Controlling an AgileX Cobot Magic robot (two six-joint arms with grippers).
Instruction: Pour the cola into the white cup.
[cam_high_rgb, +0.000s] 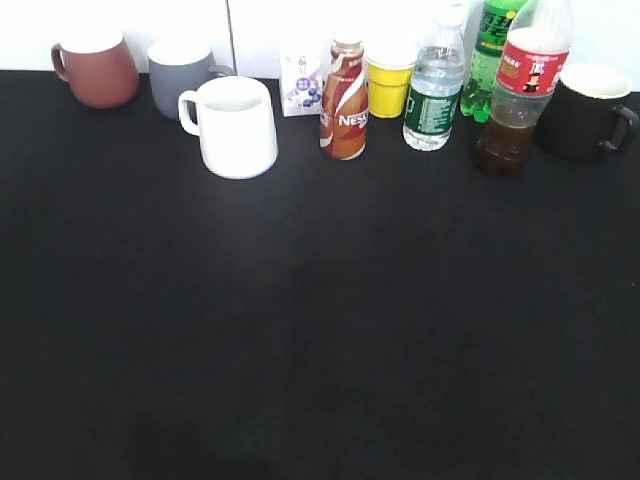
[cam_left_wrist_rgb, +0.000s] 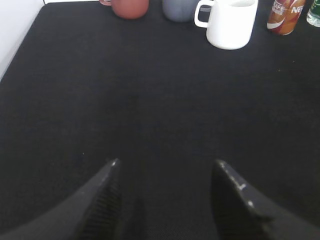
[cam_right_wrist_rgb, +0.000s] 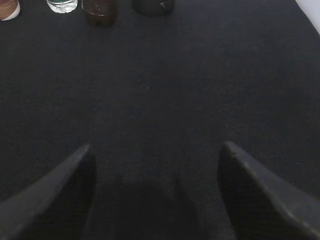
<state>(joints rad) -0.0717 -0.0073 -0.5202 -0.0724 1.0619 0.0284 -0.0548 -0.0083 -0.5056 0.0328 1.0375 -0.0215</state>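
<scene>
nearest to us in the left wrist view is the left gripper (cam_left_wrist_rgb: 166, 172), its two dark fingers spread wide with nothing between them but the black table (cam_left_wrist_rgb: 150, 100) below. in the right wrist view the right gripper (cam_right_wrist_rgb: 156, 152) looks the same: its fingers stand far apart over bare black cloth and pinch nothing. neither gripper shows in the exterior view.

along the far edge of the table, against the white wall, we see a row of vessels. from the left: a reddish-brown mug (cam_high_rgb: 96, 68), a grey mug (cam_high_rgb: 182, 76), and then the white cup (cam_high_rgb: 236, 125), which stands upright a little forward of the grey mug with its loop handle turned to the left. right of it is a small white carton (cam_high_rgb: 301, 85), with a brown nestle bottle (cam_high_rgb: 344, 100) just in front of it. next come a yellow cup (cam_high_rgb: 389, 84), a clear water bottle with a green label (cam_high_rgb: 435, 90) and a green soda bottle (cam_high_rgb: 494, 50) further back. the cola (cam_high_rgb: 520, 95) stands upright near the right end, red label high and dark liquid filling only its lower part, well apart from the white cup. a black mug (cam_high_rgb: 586, 110) sits just beside the cola on its right; we cannot tell if they touch
</scene>
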